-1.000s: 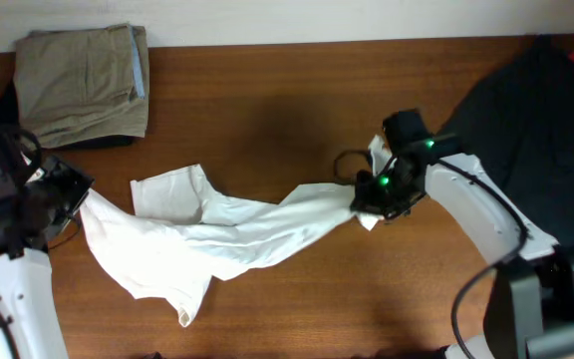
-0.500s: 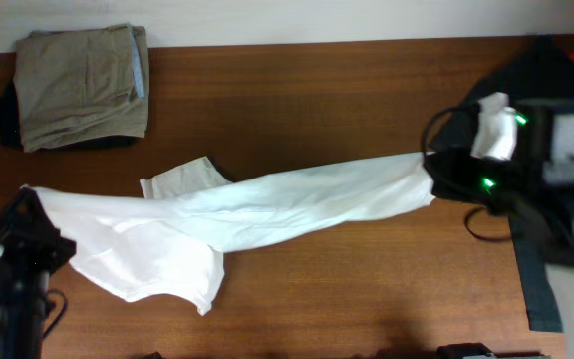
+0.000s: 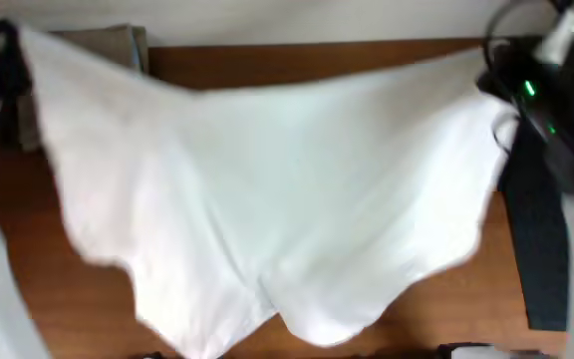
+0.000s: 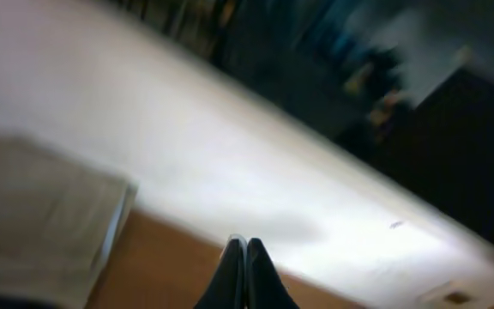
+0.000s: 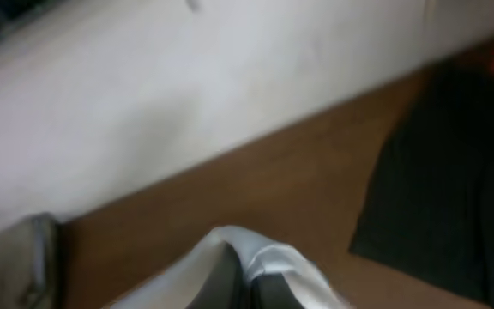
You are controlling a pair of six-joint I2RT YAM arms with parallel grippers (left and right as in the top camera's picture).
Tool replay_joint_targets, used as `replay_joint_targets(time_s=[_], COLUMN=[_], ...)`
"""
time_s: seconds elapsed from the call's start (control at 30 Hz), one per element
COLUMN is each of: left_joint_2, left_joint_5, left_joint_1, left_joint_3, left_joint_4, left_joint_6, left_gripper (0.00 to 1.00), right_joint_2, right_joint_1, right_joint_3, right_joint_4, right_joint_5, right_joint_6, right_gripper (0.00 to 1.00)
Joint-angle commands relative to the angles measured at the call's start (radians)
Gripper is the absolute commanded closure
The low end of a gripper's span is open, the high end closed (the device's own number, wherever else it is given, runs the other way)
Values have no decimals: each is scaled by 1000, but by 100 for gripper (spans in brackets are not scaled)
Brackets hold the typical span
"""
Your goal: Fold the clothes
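From overhead, the T-shirt (image 3: 287, 189) is a blurred white sheet held up over the tabletop (image 3: 317, 55). It stretches from the far left to the far right and covers most of the khaki trousers (image 3: 123, 38). Its lower edge sags in scallops toward the near side. The dark garment (image 3: 536, 249) lies at the right. The wrist views show the grips. The left gripper (image 4: 245, 273) has its fingers pressed together, with only a pale sliver of cloth at the tips. The right gripper (image 5: 251, 287) is clamped on a bunched white fold.
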Motion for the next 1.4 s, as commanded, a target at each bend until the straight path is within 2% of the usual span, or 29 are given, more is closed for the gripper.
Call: replay_joint_targets(time_s=[0.0,0.1,0.17,0.2,0.23,0.27,0.3,0.33,0.37,0.43,0.5,0.57,0.63,0.67,0.7,0.77,0.9,0.97,1.0,1.03,1.07,1.1,1.13,1.27,1.3,1.37], left_joint_2=[327,628,768,840,895,939,969,978,974,923,769,607,506,435,414,388,379,380,380,385,396,412,439,599,656,747], left_joint_5=[10,-49,-71,-127,-180,-216,-239,-240,-239,-236,-255,-361,-382,-382,-382,-381,-382,-382,-378,-378,-378,-378,-378,-351,-358,-371], left_joint_1=[-109,-239,-318,-360,-393,-418,-435,-439,-440,-426,-414,-414,-412,-411,-411,-412,-412,-412,-415,-425,-440,-463,-485,-519,-519,-510], left_joint_3=[-2,-2,-2,-2,-2,-2,-2,-2,2,38,52,52,52,52,52,52,52,50,50,50,47,21,-29,-149,-166,-167], left_joint_4=[121,320,437,486,516,529,525,518,503,394,281,210,139,27,-28,-259,-447,-526,-566,-608,-633,-624,-577,-463,-418,-356], left_joint_6=[52,54,53,40,35,35,37,39,40,106,237,249,249,249,249,249,249,249,264,273,283,283,283,282,282,282], left_gripper=[99,99,99,99,86,76,47,14,1,1,1,1,1,1,1,1,1,1,2,9,23,53,78,99,99,99], right_joint_2=[258,440,531,578,616,645,654,653,646,632,597,552,516,487,473,431,365,357,358,358,359,359,361,363,364,364], right_joint_1=[-36,-35,-35,-36,-36,-36,-38,-42,-56,-84,-118,-122,-120,-119,-120,-119,-119,-119,-110,-99,-86,-71,-54,-56,-56,-56], right_joint_3=[1,1,1,1,1,1,1,1,18,77,183,255,275,275,275,275,274,274,249,217,172,104,-4,-256,-311,-381], right_joint_4=[75,174,239,273,293,300,294,286,251,142,-20,-129,-185,-235,-266,-340,-484,-569,-589,-588,-574,-531,-454,-255,-207,-146], right_joint_5=[-43,-44,-43,-42,-19,2,11,14,13,14,13,13,-3,-45,-74,-101,-105,-104,-104,-104,-104,-104,-104,-104,-104,-104], right_joint_6=[21,10,10,10,10,10,10,9,10,10,10,9,9,9,0,-24,-40,-100,-154,-168,-172,-172,-171,-171,-171,-171], right_gripper=[96,96,96,94,73,32,1,1,1,1,1,1,1,1,1,1,1,6,13,36,60,79,89,90,95,96])
